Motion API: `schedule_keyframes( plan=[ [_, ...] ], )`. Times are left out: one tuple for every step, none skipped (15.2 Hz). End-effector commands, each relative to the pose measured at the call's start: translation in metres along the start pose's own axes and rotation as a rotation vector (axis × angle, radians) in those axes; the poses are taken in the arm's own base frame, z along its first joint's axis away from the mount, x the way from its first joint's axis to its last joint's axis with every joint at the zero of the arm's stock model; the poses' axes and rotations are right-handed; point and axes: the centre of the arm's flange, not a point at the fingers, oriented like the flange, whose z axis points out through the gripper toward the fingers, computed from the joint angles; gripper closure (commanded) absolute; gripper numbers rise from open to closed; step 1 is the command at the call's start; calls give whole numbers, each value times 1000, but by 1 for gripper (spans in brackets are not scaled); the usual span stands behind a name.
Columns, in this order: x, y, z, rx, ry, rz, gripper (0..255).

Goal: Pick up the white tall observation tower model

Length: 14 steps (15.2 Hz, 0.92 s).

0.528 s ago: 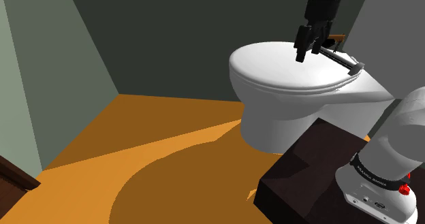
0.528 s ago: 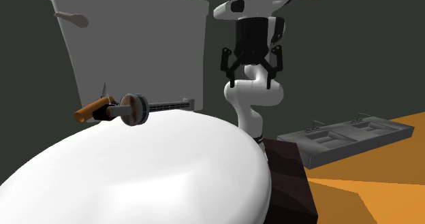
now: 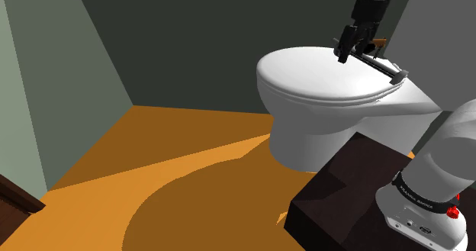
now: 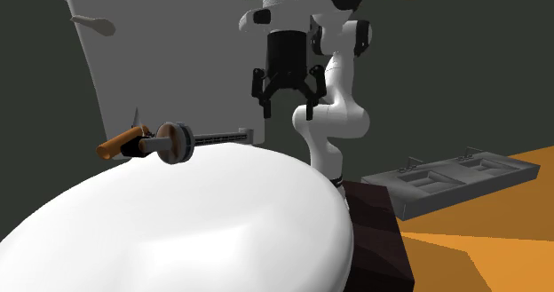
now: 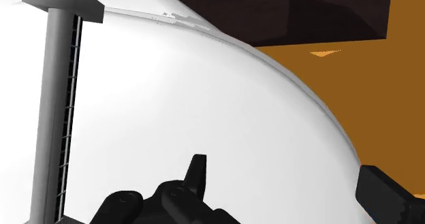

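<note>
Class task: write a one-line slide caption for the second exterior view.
Open black two-finger hand hovers near a grey tower model lying on the white toilet lid.

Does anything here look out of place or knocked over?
Yes: the tower model lies flat on its side on the closed toilet lid, by the tank, rather than standing upright. An odd spot for a model.

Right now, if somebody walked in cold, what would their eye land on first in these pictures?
The big white toilet lid dominates, set against dark walls and an orange floor. Lying on its side along the lid's back edge, by the tank, is the tower model, a grey lattice shaft with a disc and a grey tip. The black claw hangs open above the lid, near the shaft.
</note>
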Motion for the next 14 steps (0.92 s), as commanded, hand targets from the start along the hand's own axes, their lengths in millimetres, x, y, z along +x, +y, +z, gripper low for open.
schedule_keyframes(
  plan=[
    [1, 28, 2, 4, 27, 13, 0],
    [2, 41, 3, 7, 39, 20, 0],
    [3, 54, 4, 9, 52, 27, 0],
    [4, 67, 5, 11, 65, 33, 0],
    [5, 80, 7, 14, 78, 40, 0],
    [6, 93, 8, 16, 90, 47, 0],
    [6, 107, 10, 18, 103, 54, 0],
    [7, 120, 11, 21, 116, 60, 0],
    [7, 133, 12, 23, 129, 67, 0],
    [8, 146, 14, 25, 142, 74, 0],
    [8, 159, 15, 28, 154, 81, 0],
    [9, 172, 17, 30, 167, 88, 0],
    [9, 185, 19, 33, 180, 94, 0],
    [9, 188, 19, 33, 182, 96, 0]
  ],
)
